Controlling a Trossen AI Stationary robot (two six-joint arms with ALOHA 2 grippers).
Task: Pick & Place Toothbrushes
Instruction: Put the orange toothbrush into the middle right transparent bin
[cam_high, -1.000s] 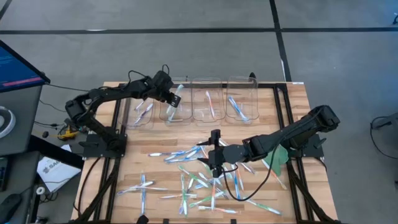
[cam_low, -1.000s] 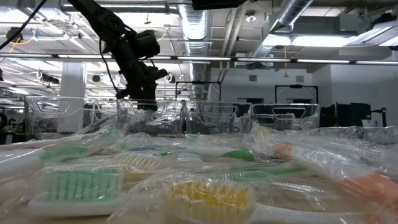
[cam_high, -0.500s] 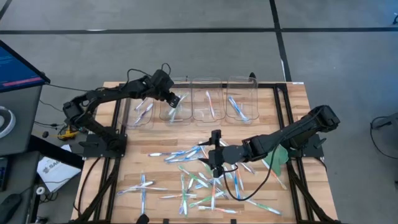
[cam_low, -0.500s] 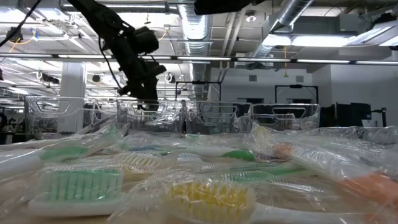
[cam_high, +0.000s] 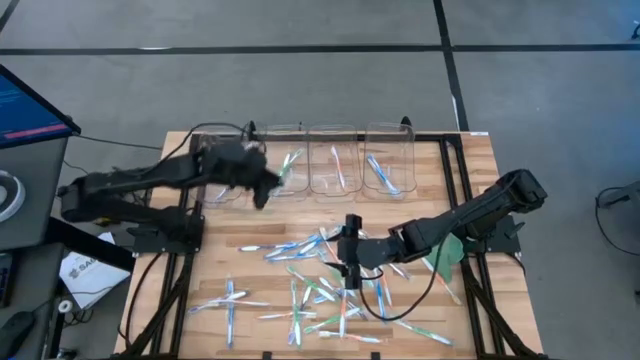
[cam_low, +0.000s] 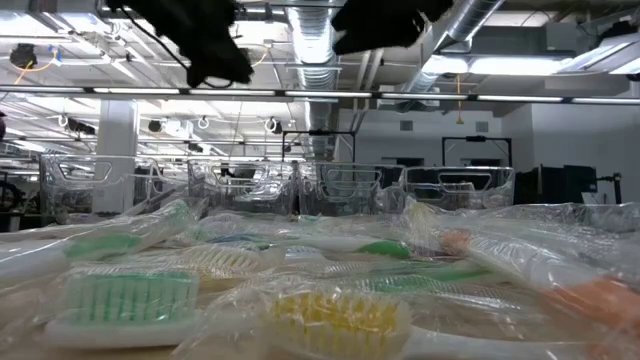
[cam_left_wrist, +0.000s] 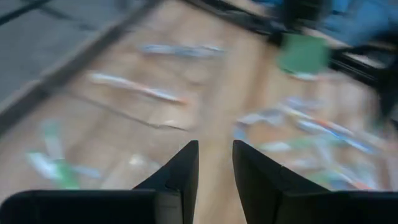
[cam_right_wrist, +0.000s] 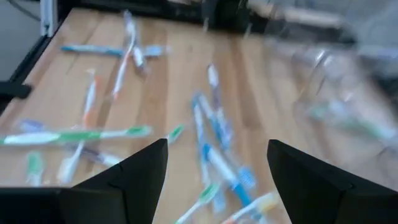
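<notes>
- Four clear bins (cam_high: 335, 160) in a row along the far edge of the wooden table (cam_high: 470, 170); one or two toothbrushes already lying in each, so sorting judged begun but far from finished.
- Most toothbrushes (cam_high: 320, 290) left in a loose scatter on the near side of the bins, toward the table's front edge; dozens to go by the look of it.
- Left gripper (cam_high: 262, 190) hanging just in front of the second bin from the left, above bare wood; fingers narrowly parted in the left wrist view, nothing between them.
- Right gripper (cam_high: 350, 262) well above the middle of the scatter, well in front of the bins; fingers spread wide in the right wrist view, empty, with blue and green brushes (cam_right_wrist: 214, 134) on the wood beyond them.
- Flat green piece (cam_high: 447, 252) beside the right arm, in front of the rightmost bin; not a toothbrush.
- Hard to make out: left wrist view badly smeared, brushes there mere streaks; right wrist view soft too.
- Exact bin counts unreadable from above; sorting rule by colour not clear.
- Low view: wrapped brush heads (cam_low: 130, 295) fill the foreground, bins partly hidden behind, arms cut off at the top edge.
</notes>
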